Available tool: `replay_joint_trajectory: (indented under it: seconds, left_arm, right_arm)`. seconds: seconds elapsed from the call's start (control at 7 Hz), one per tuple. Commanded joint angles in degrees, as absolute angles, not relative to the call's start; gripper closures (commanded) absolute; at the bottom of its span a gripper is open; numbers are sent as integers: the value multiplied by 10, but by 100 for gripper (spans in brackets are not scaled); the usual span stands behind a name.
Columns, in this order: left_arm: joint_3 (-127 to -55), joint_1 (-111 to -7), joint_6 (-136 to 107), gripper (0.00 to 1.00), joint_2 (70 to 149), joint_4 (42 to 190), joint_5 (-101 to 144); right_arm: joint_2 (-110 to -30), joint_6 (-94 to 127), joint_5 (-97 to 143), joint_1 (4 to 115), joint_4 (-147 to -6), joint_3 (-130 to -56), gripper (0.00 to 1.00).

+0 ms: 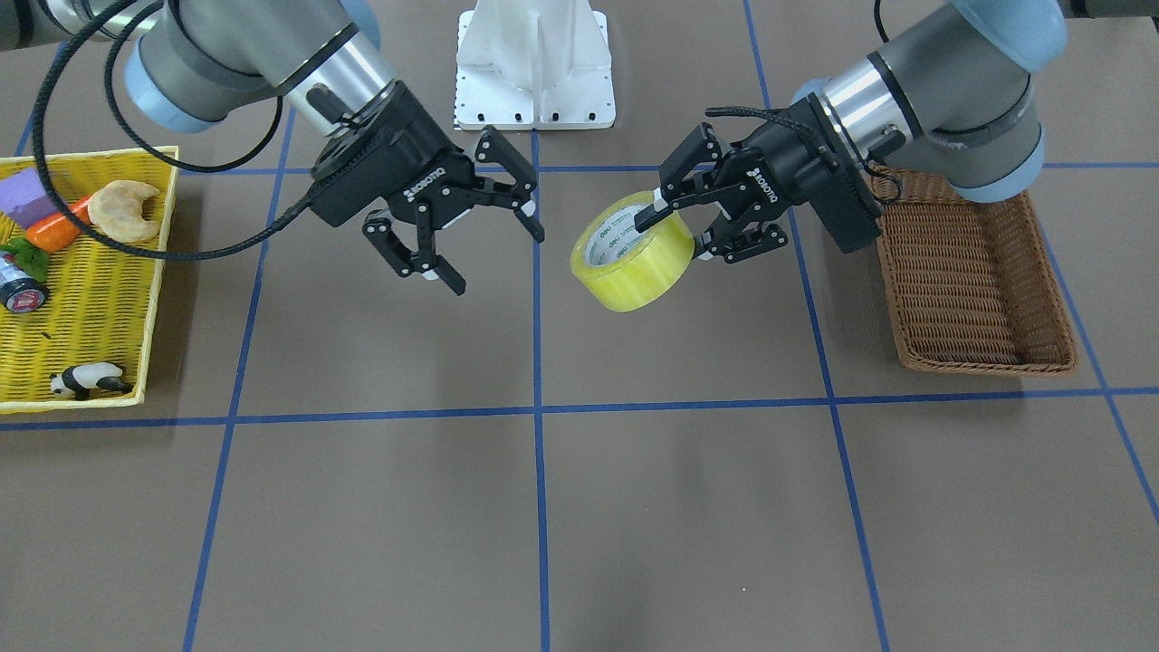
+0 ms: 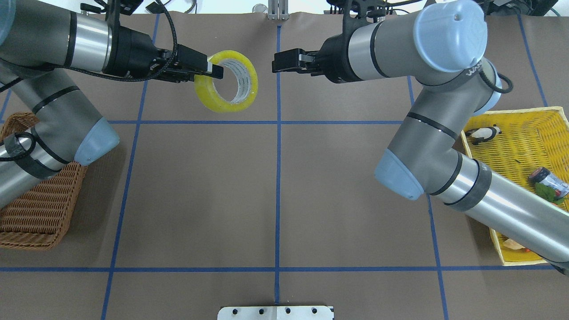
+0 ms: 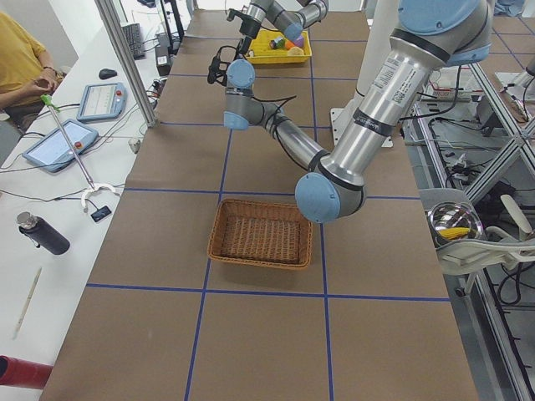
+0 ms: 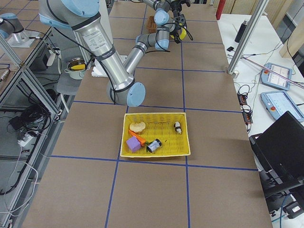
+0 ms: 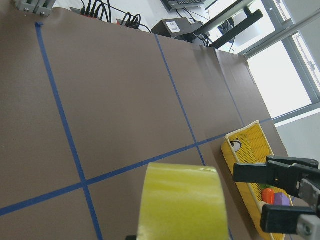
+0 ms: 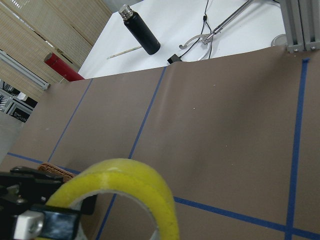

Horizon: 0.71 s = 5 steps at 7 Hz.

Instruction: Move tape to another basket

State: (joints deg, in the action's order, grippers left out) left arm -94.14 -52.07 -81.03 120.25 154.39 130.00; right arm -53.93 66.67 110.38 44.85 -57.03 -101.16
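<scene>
The tape [image 1: 634,272], a wide yellow-green roll with a white printed core, hangs in the air above the table's middle. My left gripper [image 1: 675,237] is shut on its wall, with one finger inside the core. The overhead view shows the same grasp on the tape [image 2: 213,100] by the left gripper [image 2: 209,73]. My right gripper [image 1: 500,261] is open and empty, facing the roll from a short gap, and also shows from overhead [image 2: 280,62]. The brown wicker basket [image 1: 987,362] lies empty behind my left arm. The roll fills the bottom of the left wrist view [image 5: 182,205] and the right wrist view [image 6: 125,175].
A yellow basket [image 1: 90,299] on my right side holds a croissant [image 1: 122,210], a carrot [image 1: 54,231], a purple block, a dark bottle [image 1: 20,290] and a toy panda [image 1: 86,380]. A white mount plate [image 1: 534,72] stands at the robot's base. Blue tape lines cross the brown table.
</scene>
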Motion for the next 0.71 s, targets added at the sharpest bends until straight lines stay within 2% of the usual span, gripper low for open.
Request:
replay_joint_trajectory:
  seconds: [0.0,0.43,0.57]
  left_arm:
    - [-947,-543,-903,100,1160,1602,1306]
    - [-969,-608,-956,100,1092,1604,1374]
    - [-970,-635,-952,100,1070,1620,1400]
  right_arm:
    - [-546,609,1188,534,-668,-1004,0]
    - [-557,451,1260,632,-772,-954,0]
    - [-582,379,1273,664,-783,-949,0]
